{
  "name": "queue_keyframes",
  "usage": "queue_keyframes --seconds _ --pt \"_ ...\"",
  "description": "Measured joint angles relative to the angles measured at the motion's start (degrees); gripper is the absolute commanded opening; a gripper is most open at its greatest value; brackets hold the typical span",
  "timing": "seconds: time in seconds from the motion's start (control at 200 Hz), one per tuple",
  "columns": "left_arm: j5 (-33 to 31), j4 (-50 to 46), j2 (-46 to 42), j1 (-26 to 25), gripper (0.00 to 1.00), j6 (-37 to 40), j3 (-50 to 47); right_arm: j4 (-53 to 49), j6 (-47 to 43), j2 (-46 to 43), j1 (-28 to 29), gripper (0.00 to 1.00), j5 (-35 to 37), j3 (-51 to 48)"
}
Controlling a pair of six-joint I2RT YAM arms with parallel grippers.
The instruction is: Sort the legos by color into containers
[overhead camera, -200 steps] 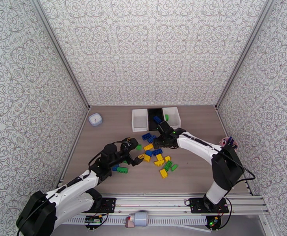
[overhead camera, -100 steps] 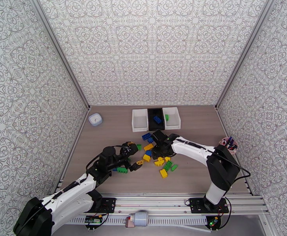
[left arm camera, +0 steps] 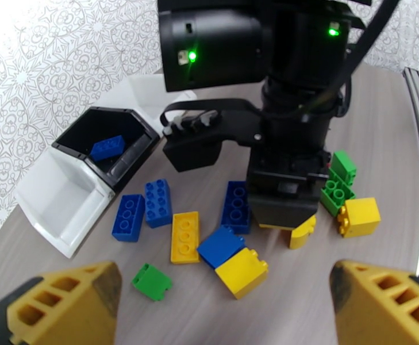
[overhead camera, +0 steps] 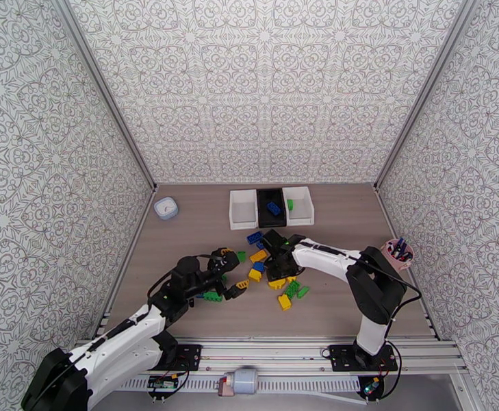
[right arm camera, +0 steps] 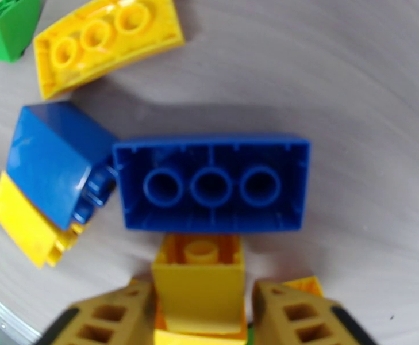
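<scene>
Well inside the table (overhead camera: pixel 181 241) edges, right end effector (right arm camera: pixel 203 309) straddling yellow lego (right arm camera: pixel 198 277), grip unclear, left end effector (left arm camera: pixel 223 300) apart.

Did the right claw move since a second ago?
Yes. The right gripper moved toward the bottom of the top view, away from the black bin, over the loose bricks.

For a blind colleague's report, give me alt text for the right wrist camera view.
A small yellow brick sits between the yellow fingertips of the right pincer, next to an upside-down blue brick on the wooden table. Left lies a blue-and-yellow pair; farther off, a long yellow brick and a green brick.
</scene>
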Motion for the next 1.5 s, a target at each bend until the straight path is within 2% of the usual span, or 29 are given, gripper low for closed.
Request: queue_keyframes --seconds 0.255,0.425,0.555,0.78,1.18,1.35,1.5 --pt "-2.25 -3.39 -1.14 -3.41 1.0 1.36 -0.09 0.02 0.11 -0.04 0.0 0.38 0.0 0.0" --pt "-8.0 -7.82 -2.71 -9.03 0.99 1.9 -0.07 0.61 0.09 -0.04 0.0 0.38 0.0 0.11" --pt "-11.32 -10.1 -4.04 -10.93 1.0 1.16 0.5 0.66 0.04 -0.04 0.0 0.38 0.0 1.33" --pt "-15.63 -11.72 -4.92 -11.17 1.0 -5.68 1.62 0.83 -0.46 -0.04 0.0 0.38 0.02 4.26" --pt "-15.37 -11.43 -8.26 -11.08 1.0 -3.39 1.64 0.63 -3.56 0.33 -0.48 0.36 0.9 14.97" --pt "-15.47 -9.84 -8.26 -11.02 1.0 -5.95 1.6 1.49 -5.66 4.44 -1.86 0.35 1.99 22.99" --pt "-15.43 -7.43 -8.48 -11.04 1.0 -6.08 0.9 2.56 -8.35 11.43 -2.95 0.35 2.64 32.94"
